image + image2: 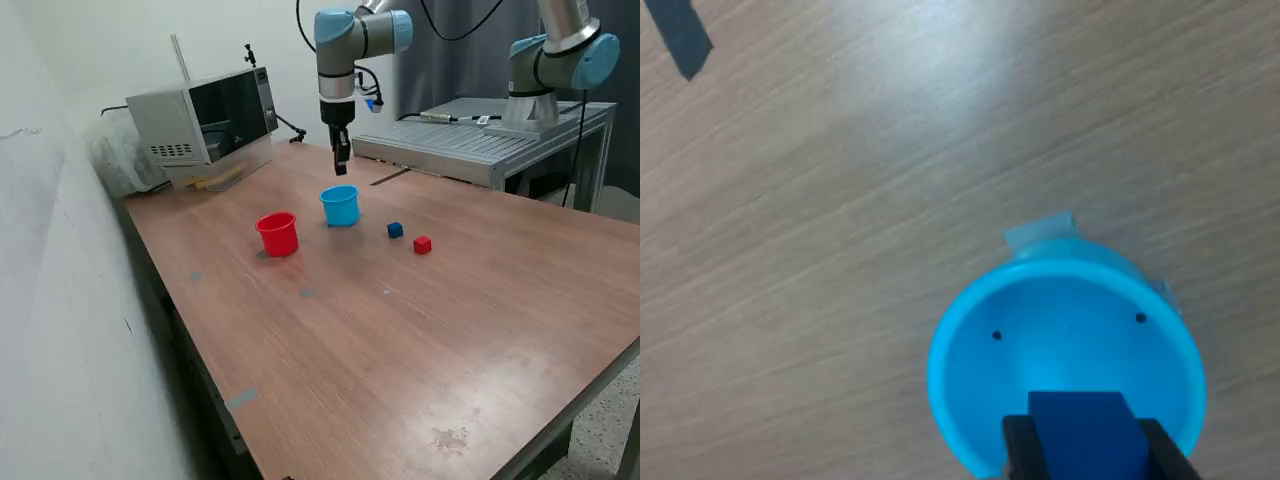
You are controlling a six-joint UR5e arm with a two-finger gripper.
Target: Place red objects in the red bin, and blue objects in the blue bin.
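- The hand (341, 165) hangs straight above the blue cup (340, 206), its fingers pointing down and clamped on a blue cube (1081, 432), which the wrist view shows squeezed between them.
- That cube sits over the cup's open mouth, though toward the rim (970, 455) rather than dead centre; what matters for the drop is that it is inside the ring, and it looks to be, just.
- From the exterior view the cup is directly under the hand, with clear air between fingertips and rim; how much is hard to judge from this angle.
- The red cup (278, 234) stands on the counter (400, 340) just beside the blue one, toward the exterior view's left.
- A second blue cube (395, 230) and a red cube (422, 244) lie close together on the counter, to the exterior view's right of the blue cup and apart from both cups.
- Only one red cube shows; whether either cup already holds anything cannot be told here.
- Letting go now would likely land the cube in the blue cup, near its wall.
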